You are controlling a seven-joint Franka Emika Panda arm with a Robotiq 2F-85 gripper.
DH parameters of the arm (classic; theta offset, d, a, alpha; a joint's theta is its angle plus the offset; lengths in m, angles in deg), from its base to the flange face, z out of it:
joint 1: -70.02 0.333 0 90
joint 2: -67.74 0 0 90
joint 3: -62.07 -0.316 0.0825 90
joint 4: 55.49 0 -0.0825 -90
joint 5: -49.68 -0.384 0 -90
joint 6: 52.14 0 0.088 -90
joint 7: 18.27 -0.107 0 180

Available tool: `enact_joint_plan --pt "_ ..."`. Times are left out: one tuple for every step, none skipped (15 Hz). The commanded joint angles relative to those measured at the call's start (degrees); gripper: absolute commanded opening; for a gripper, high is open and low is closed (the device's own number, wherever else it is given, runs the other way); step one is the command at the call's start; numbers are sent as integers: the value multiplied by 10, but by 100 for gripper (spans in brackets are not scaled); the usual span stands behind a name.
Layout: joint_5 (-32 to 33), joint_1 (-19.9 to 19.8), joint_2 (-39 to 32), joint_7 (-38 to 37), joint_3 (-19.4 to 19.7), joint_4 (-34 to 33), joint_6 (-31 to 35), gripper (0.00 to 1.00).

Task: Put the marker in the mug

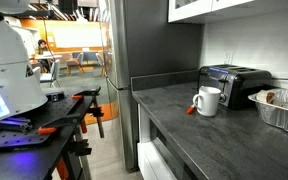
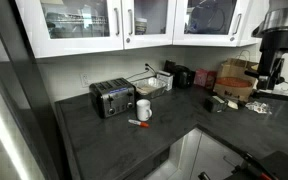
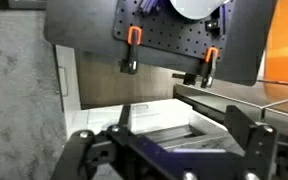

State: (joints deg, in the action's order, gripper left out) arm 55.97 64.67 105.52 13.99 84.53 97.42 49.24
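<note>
The tool (image 3: 169, 150) has its 2 fingers (image 3: 84, 148) spread, pinching nothing. In an exterior view the marker (image 2: 138, 123) lies on the desk (image 2: 104, 150) just before the mug (image 2: 144, 109), outside it, with bare desk toward the front edge. The toaster (image 2: 112, 98) stands farther back.

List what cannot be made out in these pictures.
Marker: exterior view, tiny, beside the mug; too small to tell its cap.
Mug's inside: both exterior views, too small or hidden by its wall.
Foil tray: exterior view, cut off by the right edge.
Wrist view: marker and mug lie outside the frame.
</note>
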Motion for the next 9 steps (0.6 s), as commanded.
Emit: enact_joint_plan --pt "-5 -8 -2 4 -8 -1 -1 100" --pt "-5 -4 -8 4 -11 -3 2 100" --pt "-5 -1 -12 0 -17 -4 9 100" --pt "-4 7 -20 -3 -27 -6 20 100" --pt "-3 14 -29 -8 -38 -8 33 100" --pt "-5 29 -43 -9 -52 -13 51 100" --pt "-5 42 -61 -15 -69 -17 77 100" --pt "-4 57 -80 -13 -85 -23 100 100" --pt "-2 74 -109 -14 -103 -32 132 100"
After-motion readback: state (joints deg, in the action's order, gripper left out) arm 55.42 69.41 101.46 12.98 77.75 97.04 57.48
